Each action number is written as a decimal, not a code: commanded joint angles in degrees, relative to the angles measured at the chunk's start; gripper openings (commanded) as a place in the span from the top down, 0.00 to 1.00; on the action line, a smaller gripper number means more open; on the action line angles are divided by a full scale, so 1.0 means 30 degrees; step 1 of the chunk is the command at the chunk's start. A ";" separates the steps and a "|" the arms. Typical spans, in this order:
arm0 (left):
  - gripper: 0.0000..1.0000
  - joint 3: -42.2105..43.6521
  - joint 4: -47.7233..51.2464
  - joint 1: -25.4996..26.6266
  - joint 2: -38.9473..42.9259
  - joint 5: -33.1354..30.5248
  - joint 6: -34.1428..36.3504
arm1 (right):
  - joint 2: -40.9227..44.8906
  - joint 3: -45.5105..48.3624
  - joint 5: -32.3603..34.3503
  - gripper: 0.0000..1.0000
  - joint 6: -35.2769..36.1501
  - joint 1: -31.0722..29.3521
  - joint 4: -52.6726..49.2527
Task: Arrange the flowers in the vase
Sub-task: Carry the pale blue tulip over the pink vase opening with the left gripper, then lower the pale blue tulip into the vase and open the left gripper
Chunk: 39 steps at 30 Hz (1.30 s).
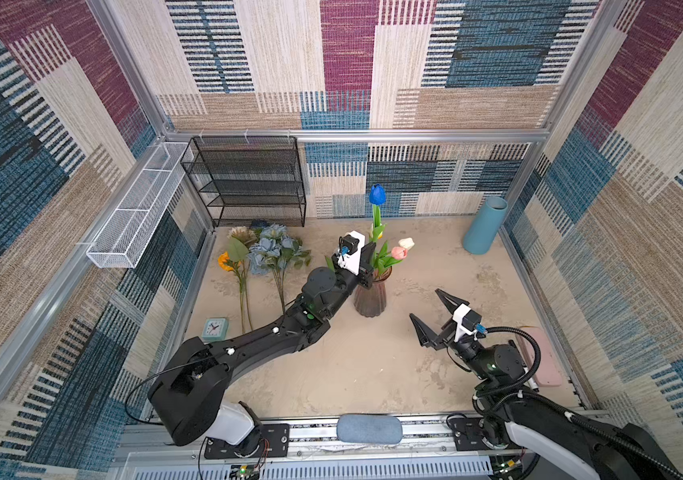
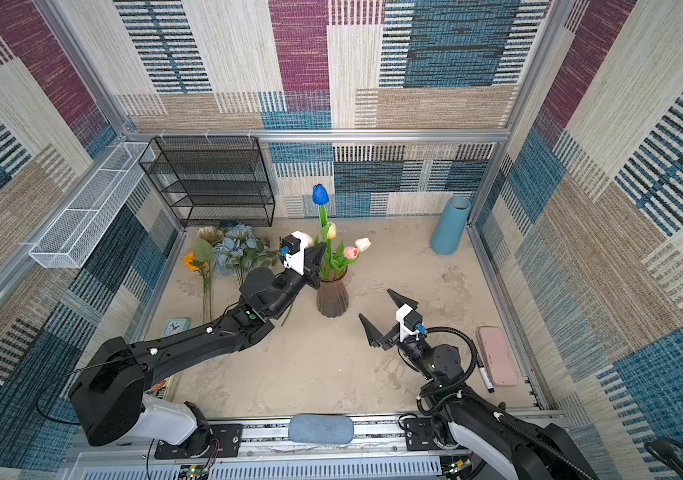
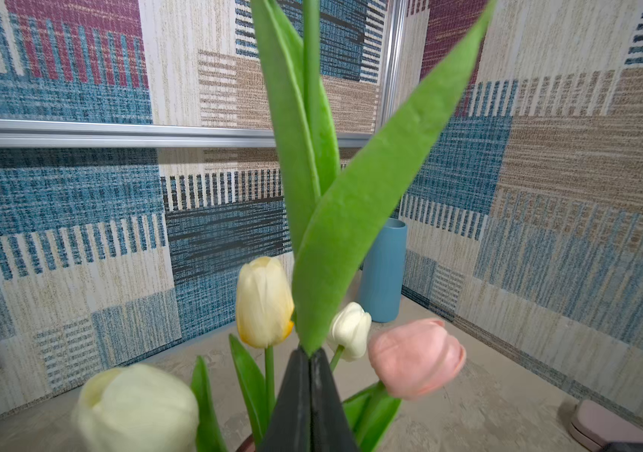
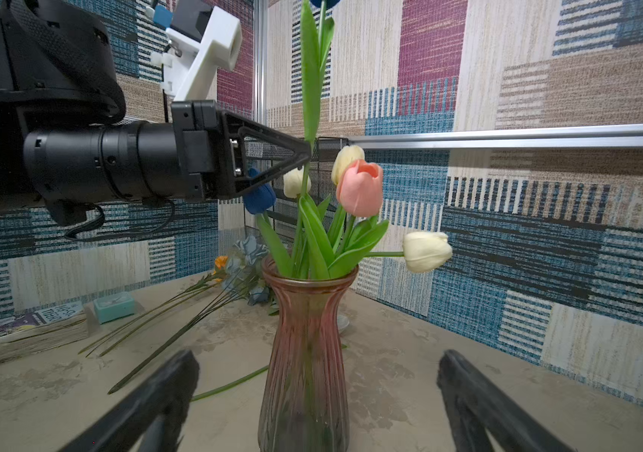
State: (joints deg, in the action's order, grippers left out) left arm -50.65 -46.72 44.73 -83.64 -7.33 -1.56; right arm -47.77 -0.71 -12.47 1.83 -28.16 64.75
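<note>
Right wrist view: tall blue tulip (image 4: pixel 310 78) stem is pinched by left end effector (image 4: pixel 305 153).
Right end effector (image 1: pixel 425 304): spread wide, empty.
Handling: judged light, bendy; best gripped mid-stem.

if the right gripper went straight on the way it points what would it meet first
Most likely the pink glass vase, which sits centred between the open jaws of the right gripper in the right wrist view. How far off it stands is hard to judge.
</note>
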 commanded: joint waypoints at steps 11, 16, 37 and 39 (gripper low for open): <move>0.77 -0.1012 0.5204 0.0002 0.1095 -0.0217 0.0250 | -0.0142 -0.0136 -0.0149 0.01 -0.0022 -0.0017 0.0391; 0.82 -0.2881 0.9939 0.0002 0.1219 -0.0046 0.0775 | -0.0134 -0.0127 -0.0179 0.01 -0.0052 -0.0017 0.0411; 0.72 -1.1372 2.1313 -0.0057 -0.1996 0.0806 0.1913 | 0.0044 -0.0174 -0.0198 0.01 -0.0052 -0.0017 0.0213; 0.70 -1.1332 2.1279 -0.0056 -0.1819 0.0661 0.1840 | 0.0046 -0.0192 -0.0181 0.01 -0.0052 -0.0017 0.0191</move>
State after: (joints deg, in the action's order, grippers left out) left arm -83.92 15.42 44.62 -89.36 -5.58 3.01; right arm -47.70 -0.75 -12.95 1.80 -28.18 64.64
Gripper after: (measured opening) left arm 0.296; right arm 0.989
